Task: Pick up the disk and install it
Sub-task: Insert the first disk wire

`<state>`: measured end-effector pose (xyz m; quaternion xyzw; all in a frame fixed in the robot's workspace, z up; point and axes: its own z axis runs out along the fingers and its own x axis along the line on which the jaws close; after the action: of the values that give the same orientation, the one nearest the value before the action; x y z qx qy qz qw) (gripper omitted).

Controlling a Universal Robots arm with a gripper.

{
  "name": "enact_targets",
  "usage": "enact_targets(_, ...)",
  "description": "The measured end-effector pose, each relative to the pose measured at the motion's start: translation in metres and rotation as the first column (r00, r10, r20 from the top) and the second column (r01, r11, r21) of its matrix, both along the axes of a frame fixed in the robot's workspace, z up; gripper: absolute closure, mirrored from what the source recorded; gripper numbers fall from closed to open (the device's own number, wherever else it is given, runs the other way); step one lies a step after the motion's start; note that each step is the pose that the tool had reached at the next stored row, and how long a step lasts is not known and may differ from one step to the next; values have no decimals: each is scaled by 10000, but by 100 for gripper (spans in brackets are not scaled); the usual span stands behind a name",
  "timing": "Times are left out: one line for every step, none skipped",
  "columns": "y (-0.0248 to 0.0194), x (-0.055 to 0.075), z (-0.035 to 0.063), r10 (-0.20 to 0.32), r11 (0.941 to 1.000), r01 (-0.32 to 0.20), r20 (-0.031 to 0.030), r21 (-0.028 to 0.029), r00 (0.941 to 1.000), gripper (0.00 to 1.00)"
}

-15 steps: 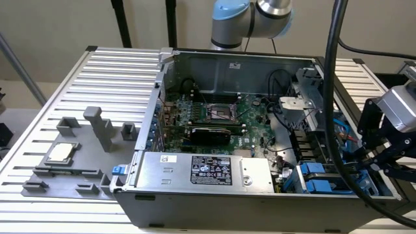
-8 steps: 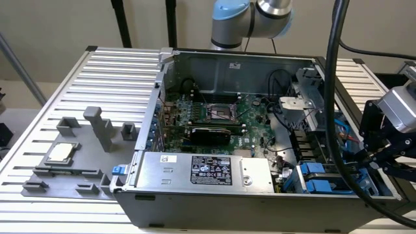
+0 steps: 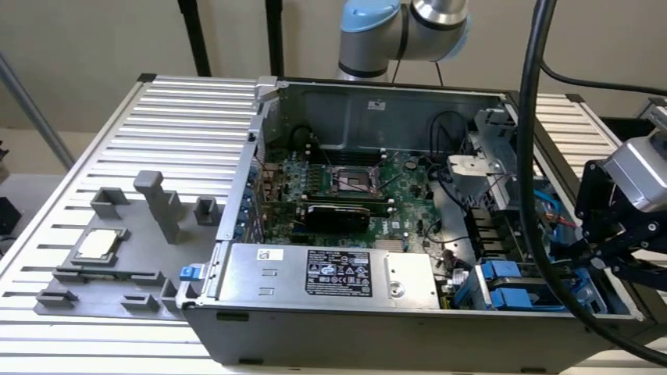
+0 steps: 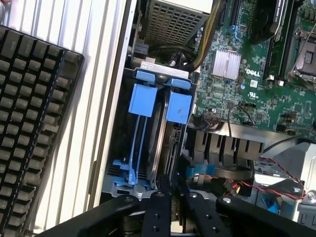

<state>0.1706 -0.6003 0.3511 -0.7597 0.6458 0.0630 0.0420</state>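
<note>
Gripper (image 4: 171, 185) at the disk (image 4: 165, 143), between keyboard (image 4: 29, 113) and motherboard (image 4: 247, 84).

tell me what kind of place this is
Probably a robotics lab bench for computer assembly trials: an open desktop computer case sits on a slatted metal table, a robot arm rises behind it, and a grey parts fixture lies beside it.

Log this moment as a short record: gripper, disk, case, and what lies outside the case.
gripper: close to the drive bay, in line with the disk
disk: on edge in the bay, blue carrier tab at the end away from the gripper, second blue carrier alongside
case: open, motherboard and power supply exposed
outside: grey fixture holding a square chip on the slatted table; black keyboard beside the case
</note>
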Motion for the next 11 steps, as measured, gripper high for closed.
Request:
enact_targets(0,-21,4,0,10000,0,0,-1,10000,100)
enact_targets(0,-42,6,-1,10000,1,0,0,10000,100)
enact_targets(0,-65,6,-1,10000,1,-1,0,10000,100)
enact_targets(0,-83,6,0,10000,0,-4,0,10000,100)
enact_targets(0,-99,6,-1,10000,1,-10,-2,10000,100)
enact_targets(0,-111,6,-9,10000,9,-21,-7,10000,100)
enact_targets(0,-119,5,-23,10000,23,-32,-19,10000,100)
enact_targets(0,-124,3,-45,10000,45,-45,-34,10000,100)
enact_targets(0,-129,1,-75,10000,75,-58,-61,10000,100)
enact_targets(0,-132,-3,-113,9999,112,-71,-88,9999,100)
enact_targets(0,-136,-8,-160,9998,159,-84,-112,9998,100)
